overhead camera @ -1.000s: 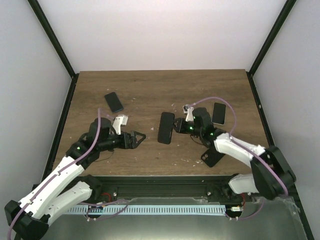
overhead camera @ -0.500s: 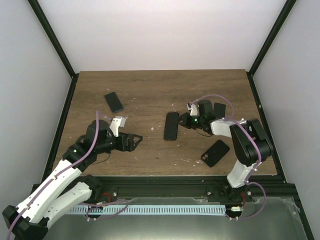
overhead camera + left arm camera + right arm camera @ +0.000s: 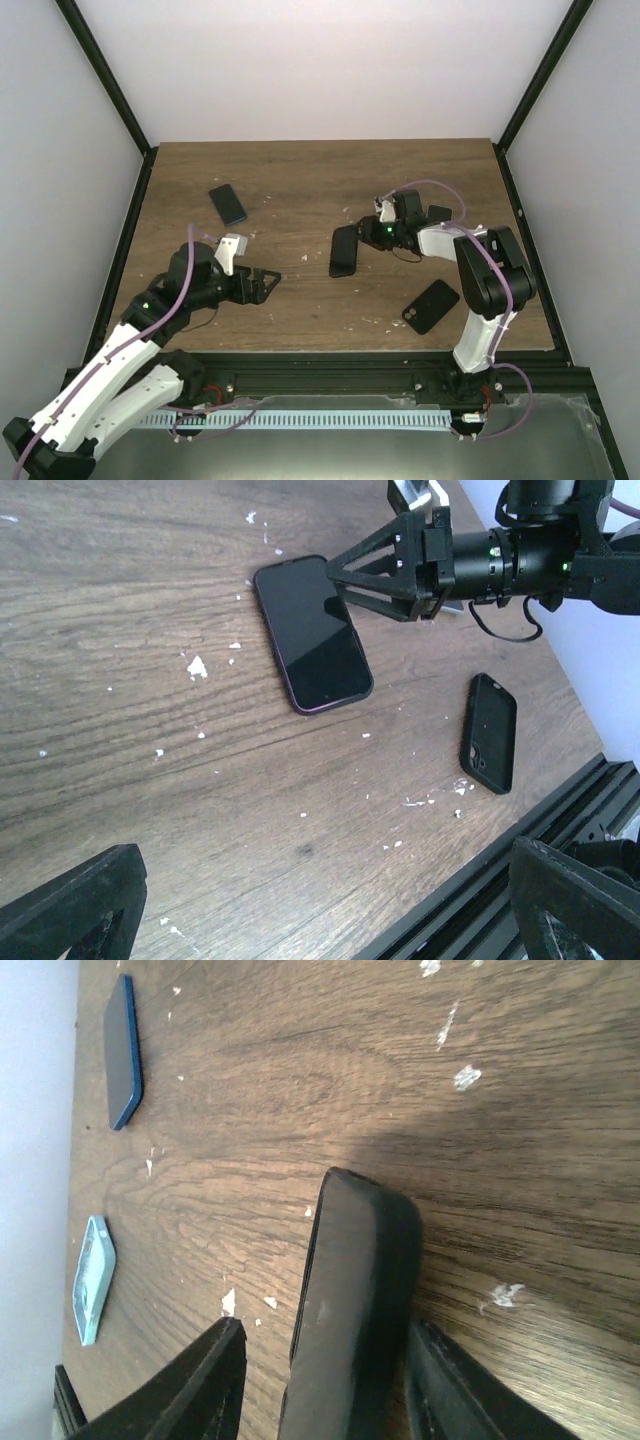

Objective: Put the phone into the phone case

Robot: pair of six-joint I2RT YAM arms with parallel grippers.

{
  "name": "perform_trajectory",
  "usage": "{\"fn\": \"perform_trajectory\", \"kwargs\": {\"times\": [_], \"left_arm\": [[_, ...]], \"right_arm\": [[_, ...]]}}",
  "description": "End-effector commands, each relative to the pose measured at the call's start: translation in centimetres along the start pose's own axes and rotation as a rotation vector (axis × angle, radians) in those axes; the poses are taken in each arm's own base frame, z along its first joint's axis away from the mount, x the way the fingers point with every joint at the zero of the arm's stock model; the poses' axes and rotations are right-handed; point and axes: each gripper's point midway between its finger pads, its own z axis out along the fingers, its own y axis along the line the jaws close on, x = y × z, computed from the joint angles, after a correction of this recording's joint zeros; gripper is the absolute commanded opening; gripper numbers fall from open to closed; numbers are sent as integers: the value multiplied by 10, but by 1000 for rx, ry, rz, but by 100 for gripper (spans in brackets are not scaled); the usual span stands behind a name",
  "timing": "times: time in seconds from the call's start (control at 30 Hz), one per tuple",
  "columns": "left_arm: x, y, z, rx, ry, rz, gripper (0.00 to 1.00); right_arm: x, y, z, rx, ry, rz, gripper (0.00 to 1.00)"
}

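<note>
The top external camera looks steeply down from above and behind, taking in the whole brown wooden table [image 3: 300,180], with its near edge at 6 o'clock. The left wrist camera rides moderately close, facing 3 o'clock across the middle. The right wrist camera skims very low, facing 9 o'clock. All three views share the glossy black rectangular phone [image 3: 343,251]. The top and right wrist views also share the dark blue flat phone [image 3: 228,204].

Between the left pincer [image 3: 268,284] and the dark phone [image 3: 343,250] the worktop [image 3: 305,292] lies open — a free lane; the right pincer [image 3: 362,240] straddles the phone's other side, black case [image 3: 431,305] nearby.
</note>
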Motion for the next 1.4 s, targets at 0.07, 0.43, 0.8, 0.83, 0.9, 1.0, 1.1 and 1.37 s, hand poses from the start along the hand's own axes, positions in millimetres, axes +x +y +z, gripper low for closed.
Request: {"fn": "perform_trajectory", "kwargs": {"times": [0.07, 0.43, 0.8, 0.83, 0.9, 1.0, 1.1, 1.37], "left_arm": [[-12, -2, -10, -7, -68, 25, 100], [-12, 0, -10, -16, -64, 23, 100], [-13, -1, -14, -14, -84, 27, 100], [-14, -1, -14, -15, -83, 28, 100], [-13, -1, -13, -15, -79, 28, 100], [-13, -1, -14, -14, -80, 28, 100], [-13, -1, -14, -14, -81, 29, 100], [-13, -1, -13, -16, -81, 30, 100]], "right_arm": [[-19, 2, -23, 117, -47, 62, 57], [24, -15, -89, 388, -67, 434, 62], [71, -51, -153, 628, -224, 689, 44], [73, -56, -155, 648, -238, 693, 44], [82, -69, -160, 702, -247, 713, 42], [94, -86, -165, 775, -240, 747, 37], [104, -96, -167, 826, -237, 778, 32], [112, -111, -170, 883, -259, 805, 23]]}}
